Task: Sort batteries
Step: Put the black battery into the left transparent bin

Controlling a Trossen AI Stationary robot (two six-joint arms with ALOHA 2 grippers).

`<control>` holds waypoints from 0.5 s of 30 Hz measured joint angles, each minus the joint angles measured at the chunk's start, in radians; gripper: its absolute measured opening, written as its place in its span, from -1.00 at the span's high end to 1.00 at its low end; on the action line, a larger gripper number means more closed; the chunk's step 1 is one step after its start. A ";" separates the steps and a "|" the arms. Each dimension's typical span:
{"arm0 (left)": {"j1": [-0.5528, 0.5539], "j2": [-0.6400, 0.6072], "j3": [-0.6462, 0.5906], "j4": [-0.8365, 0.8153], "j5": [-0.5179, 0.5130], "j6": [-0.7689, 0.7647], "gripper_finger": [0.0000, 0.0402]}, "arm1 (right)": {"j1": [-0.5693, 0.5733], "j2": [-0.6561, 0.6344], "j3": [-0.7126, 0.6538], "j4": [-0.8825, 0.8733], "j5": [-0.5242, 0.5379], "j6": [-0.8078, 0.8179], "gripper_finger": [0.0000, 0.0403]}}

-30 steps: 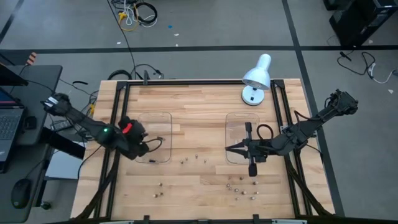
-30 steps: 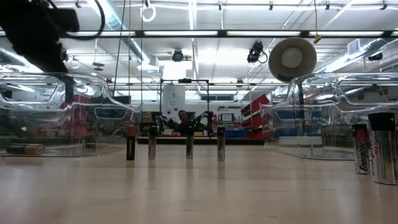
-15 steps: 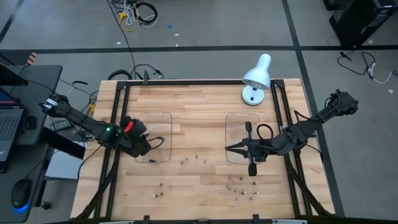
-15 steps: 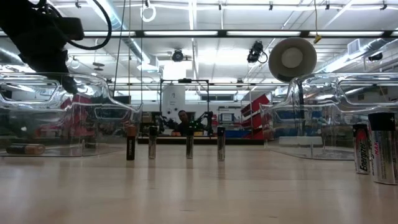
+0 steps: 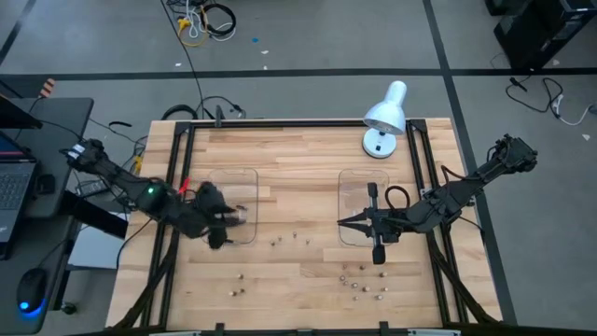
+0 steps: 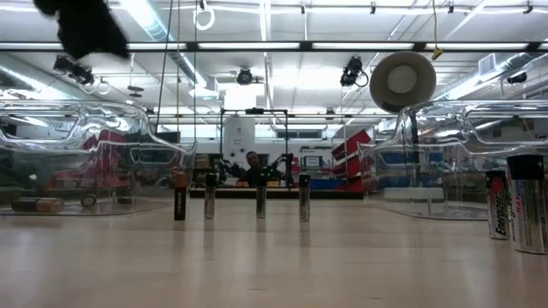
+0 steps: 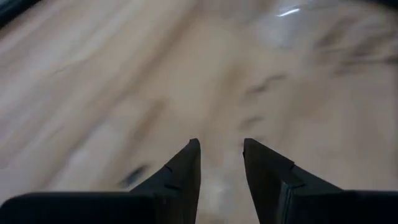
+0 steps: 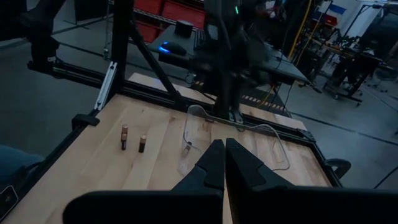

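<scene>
Small batteries stand on end on the wooden table: a row (image 5: pixel 292 237) between the trays, a pair (image 5: pixel 238 284) nearer the near edge, a cluster (image 5: pixel 359 282) at the near right. The low view shows the row (image 6: pixel 260 200) and two batteries lying (image 6: pixel 36 205) in the left clear tray (image 5: pixel 233 205). My left gripper (image 7: pixel 221 148) is open and holds nothing; it hovers above the left tray's near part (image 5: pixel 220 224). My right gripper (image 5: pixel 341 222) is shut and holds nothing; it points toward the table's left at the right tray's (image 5: pixel 362 198) left edge.
A white desk lamp (image 5: pixel 384 117) stands at the far right of the table. Black frame rails (image 5: pixel 173 187) run along the table's sides. Bare wood lies between the two trays and along the far edge. A laptop and a mouse sit on a side desk (image 5: pixel 28 187) to the left.
My left gripper has swung from the left tray's near left corner toward the table's right, over the tray, and has risen. In the low view it has climbed to the picture's top. The right arm and the standing batteries have kept still; a second battery has come to lie in the left tray.
</scene>
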 joint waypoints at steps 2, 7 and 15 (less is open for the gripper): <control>-0.059 0.033 0.021 0.121 0.019 0.068 0.40 | 0.000 0.000 0.000 -0.004 0.000 0.003 0.99; -0.214 0.181 0.074 0.249 0.035 0.074 0.40 | 0.000 0.000 0.000 -0.018 0.000 0.019 0.99; -0.408 0.489 0.226 0.102 0.134 -0.298 0.54 | 0.000 0.000 0.000 -0.016 0.000 0.026 0.99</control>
